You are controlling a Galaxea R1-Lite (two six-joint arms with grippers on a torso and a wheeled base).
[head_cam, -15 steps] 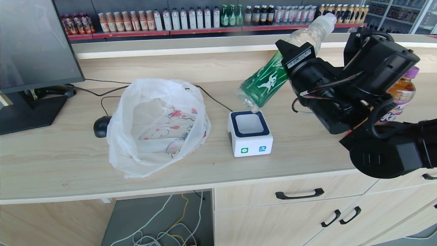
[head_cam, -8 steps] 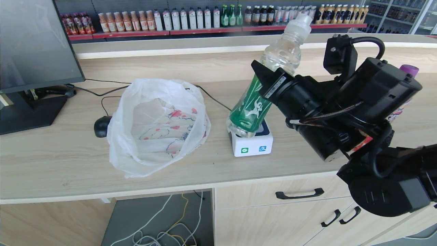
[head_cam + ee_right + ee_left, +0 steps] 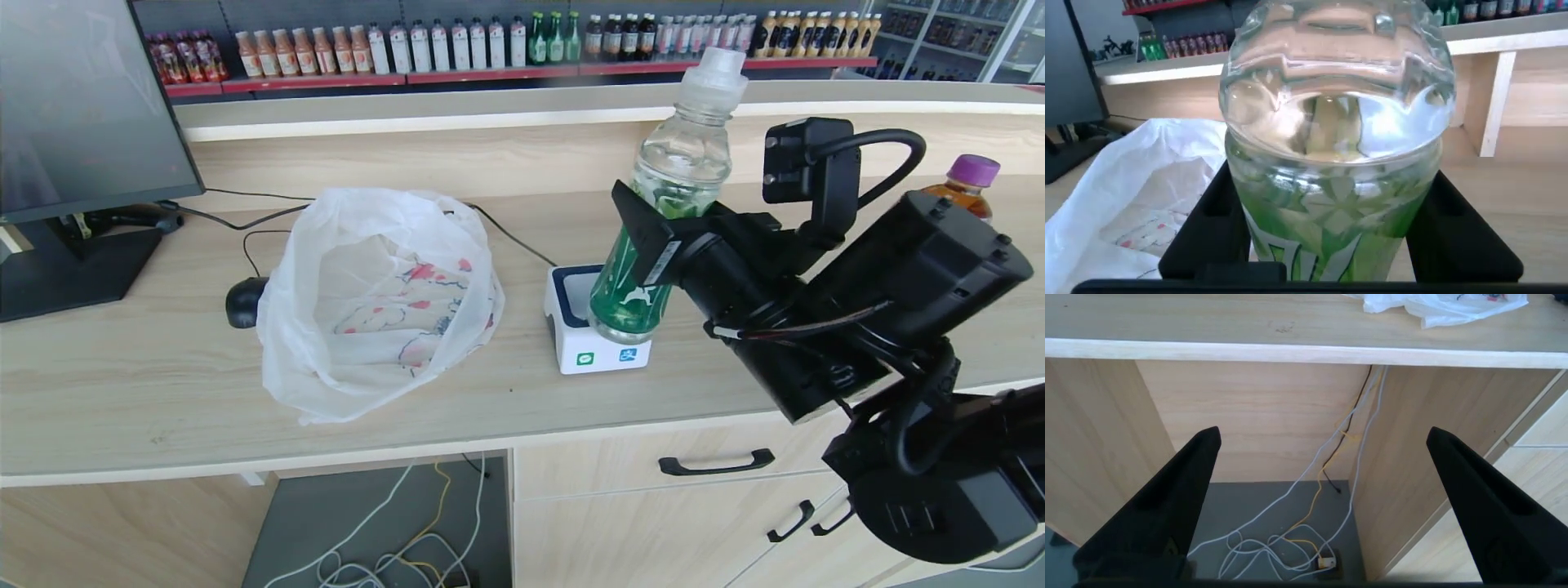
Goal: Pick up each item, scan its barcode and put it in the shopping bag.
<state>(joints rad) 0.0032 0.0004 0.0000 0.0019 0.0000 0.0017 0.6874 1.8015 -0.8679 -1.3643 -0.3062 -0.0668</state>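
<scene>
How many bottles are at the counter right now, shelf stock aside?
2. A green-labelled bottle held by the right gripper over the scanner; a purple-capped bottle on the counter behind that arm. The arm may hide others.

Our head cam looks down at the surface [image 3: 147, 384]; L wrist's low by its edge; all 3 catch the bag [image 3: 375, 302].
</scene>
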